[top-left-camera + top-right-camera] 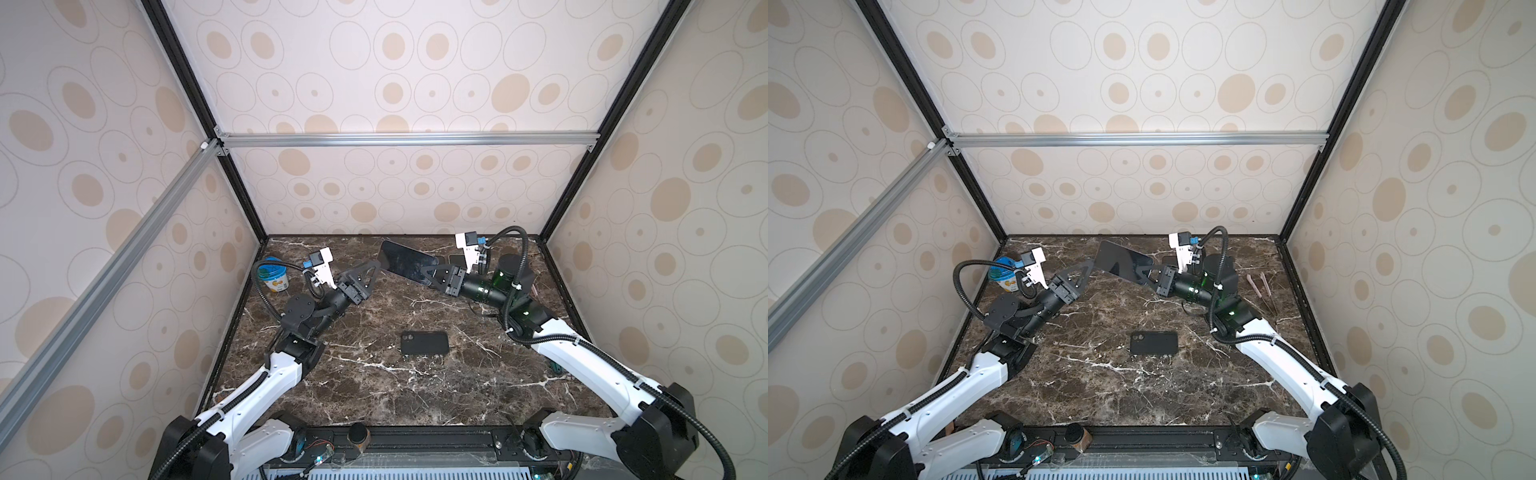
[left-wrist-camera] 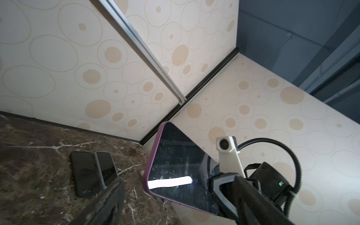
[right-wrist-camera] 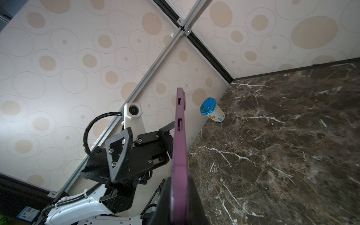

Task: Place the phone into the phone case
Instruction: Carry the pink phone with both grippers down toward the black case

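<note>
The phone (image 1: 405,262), dark-screened with a purple rim, hangs tilted above the back of the marble table (image 1: 374,386). My right gripper (image 1: 432,274) is shut on its right end, and its wrist view shows the phone (image 3: 180,136) edge-on between the fingers of that gripper (image 3: 179,187). My left gripper (image 1: 372,268) stands open at the phone's left end. In its wrist view the phone (image 2: 175,161) lies between the wide-spread fingers without being pressed. The black phone case (image 1: 424,343) lies flat mid-table, nearer than both grippers, with nothing touching it; it shows in both top views (image 1: 1153,343).
A blue-lidded white cup (image 1: 272,278) stands by the left wall at the back. Two more dark phones (image 2: 83,173) (image 2: 106,168) lie side by side on the table beneath the held phone. Two thin pinkish sticks (image 1: 1258,286) lie near the right wall.
</note>
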You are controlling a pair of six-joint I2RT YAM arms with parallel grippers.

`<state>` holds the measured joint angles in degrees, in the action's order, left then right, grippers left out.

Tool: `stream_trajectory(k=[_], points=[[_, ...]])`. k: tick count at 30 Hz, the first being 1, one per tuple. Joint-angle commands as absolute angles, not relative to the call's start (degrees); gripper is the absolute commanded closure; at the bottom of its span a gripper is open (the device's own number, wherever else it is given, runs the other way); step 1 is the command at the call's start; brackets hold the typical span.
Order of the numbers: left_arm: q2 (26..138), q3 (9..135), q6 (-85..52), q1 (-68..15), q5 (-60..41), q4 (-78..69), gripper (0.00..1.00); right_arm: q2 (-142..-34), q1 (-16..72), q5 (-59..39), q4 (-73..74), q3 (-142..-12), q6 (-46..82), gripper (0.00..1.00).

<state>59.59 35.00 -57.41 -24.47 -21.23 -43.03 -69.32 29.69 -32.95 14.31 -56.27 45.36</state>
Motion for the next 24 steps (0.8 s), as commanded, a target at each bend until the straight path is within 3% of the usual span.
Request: stream_trajectory(k=[1,5,12,17,24], points=[[58.27,39.47,-47.53,-24.17,-19.19,-25.38,0.09,-67.72,28.61,-24.76,-5.02,-61.64,38.63,1.0],[60.26,43.59,-39.81,-24.23,-16.79,-8.31,0.09,-68.88,27.44,-17.92,-23.71,-66.23,32.25,1.0],[69.83,49.09,-30.33,-27.35,-10.95,10.14,0.08,-72.61,21.9,-21.93,-34.84,-65.61,28.86,1.0],[75.33,50.07,-28.39,-31.52,-7.85,14.64,0.09,-75.16,21.08,-23.57,-40.61,-66.44,24.3,1.0],[79.06,47.34,-29.48,-34.92,-11.6,12.18,0.19,-78.99,20.31,-28.73,-43.33,-66.25,21.91,1.0]])
